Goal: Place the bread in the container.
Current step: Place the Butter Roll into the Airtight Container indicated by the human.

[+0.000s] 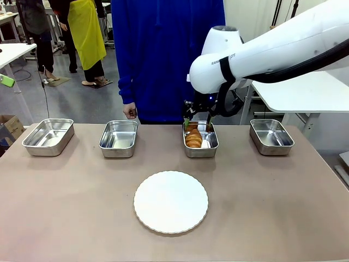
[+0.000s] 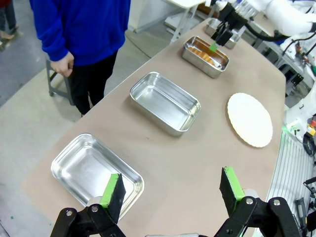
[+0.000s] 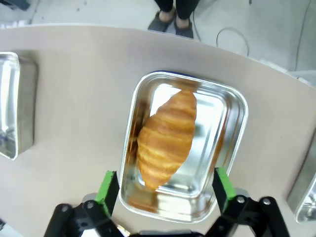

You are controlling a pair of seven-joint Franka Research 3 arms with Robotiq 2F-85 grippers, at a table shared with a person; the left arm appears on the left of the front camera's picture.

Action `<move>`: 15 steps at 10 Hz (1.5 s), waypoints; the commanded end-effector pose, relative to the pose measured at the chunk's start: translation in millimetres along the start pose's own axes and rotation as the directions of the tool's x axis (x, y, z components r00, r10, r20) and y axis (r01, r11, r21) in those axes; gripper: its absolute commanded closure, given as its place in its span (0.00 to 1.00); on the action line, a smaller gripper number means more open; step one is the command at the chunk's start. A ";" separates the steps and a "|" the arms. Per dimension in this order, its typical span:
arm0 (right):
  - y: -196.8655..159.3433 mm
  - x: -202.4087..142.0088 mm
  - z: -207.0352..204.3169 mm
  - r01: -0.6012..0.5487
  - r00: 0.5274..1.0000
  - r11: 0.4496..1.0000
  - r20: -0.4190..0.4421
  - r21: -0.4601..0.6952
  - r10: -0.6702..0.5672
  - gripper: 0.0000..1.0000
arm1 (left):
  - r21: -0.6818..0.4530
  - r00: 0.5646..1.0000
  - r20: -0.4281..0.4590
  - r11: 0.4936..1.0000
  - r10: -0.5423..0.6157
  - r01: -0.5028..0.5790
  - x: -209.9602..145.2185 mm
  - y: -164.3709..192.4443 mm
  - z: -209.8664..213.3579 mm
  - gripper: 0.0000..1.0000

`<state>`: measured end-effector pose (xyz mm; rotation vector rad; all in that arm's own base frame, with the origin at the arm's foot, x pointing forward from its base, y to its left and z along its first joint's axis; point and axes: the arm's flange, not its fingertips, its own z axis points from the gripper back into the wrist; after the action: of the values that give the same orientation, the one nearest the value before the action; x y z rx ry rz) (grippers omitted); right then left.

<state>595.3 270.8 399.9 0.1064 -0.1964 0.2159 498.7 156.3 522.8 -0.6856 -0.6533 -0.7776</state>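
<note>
Right wrist view looks straight down on the croissant (image 3: pixel 167 139), which lies inside a steel pan (image 3: pixel 232 148), its length running along the pan and its lower tip near the closer wall. The right gripper (image 3: pixel 162 189) hangs just above it with its jaws spread wide, one green pad to each side of the pan's near end and nothing between them, so the bread appears to be released rather than held. In the front view the same pan (image 1: pixel 210 147) is the third from the left in a row of four along the far edge of the table (image 1: pixel 65 207), and the white plate (image 1: pixel 170 202) near the middle is bare. The left gripper (image 2: pixel 171 191) sits well away over the other end of the table, jaws open and empty. By my reading the placing itself is done; what seems left is only for the right arm to lift clear of the pan.
</note>
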 end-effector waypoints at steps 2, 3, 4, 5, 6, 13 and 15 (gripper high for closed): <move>-6.5 -93.9 93.0 -0.020 0.979 1.000 0.203 -0.018 0.024 0.00 | -0.006 1.000 0.007 1.000 -0.005 0.005 1.5 -3.3 1.1 0.00; -7.8 -119.8 111.7 -0.037 0.972 0.999 0.233 -0.026 0.042 0.00 | -0.006 1.000 0.007 1.000 -0.005 0.005 1.5 -3.3 1.1 0.00; -10.3 -147.3 123.2 -0.042 0.970 0.998 0.239 -0.043 0.051 0.00 | -0.006 1.000 0.007 1.000 -0.005 0.005 1.5 -3.3 1.1 0.00; -11.3 -164.4 128.1 -0.055 0.969 0.998 0.237 -0.044 0.064 0.00 | -0.006 1.000 0.007 1.000 -0.005 0.005 1.5 -3.3 1.1 0.00; -15.1 -195.5 130.3 -0.082 0.967 0.995 0.237 -0.050 0.092 0.00 | -0.006 1.000 0.007 1.000 -0.005 0.005 1.5 -3.3 1.1 0.00; -4.6 -254.3 116.4 -0.113 0.973 0.991 0.194 -0.067 0.124 0.00 | -0.006 1.000 0.007 1.000 -0.005 0.005 1.5 -3.3 1.1 0.00; -4.6 -254.3 116.4 -0.113 0.973 0.991 0.194 -0.067 0.124 0.00 | -0.006 1.000 0.007 1.000 -0.005 0.005 1.5 -3.3 1.1 0.00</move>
<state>331.0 201.3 461.2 0.0679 -0.4062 0.3132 498.4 155.7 523.8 -0.6857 -0.6542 -0.7795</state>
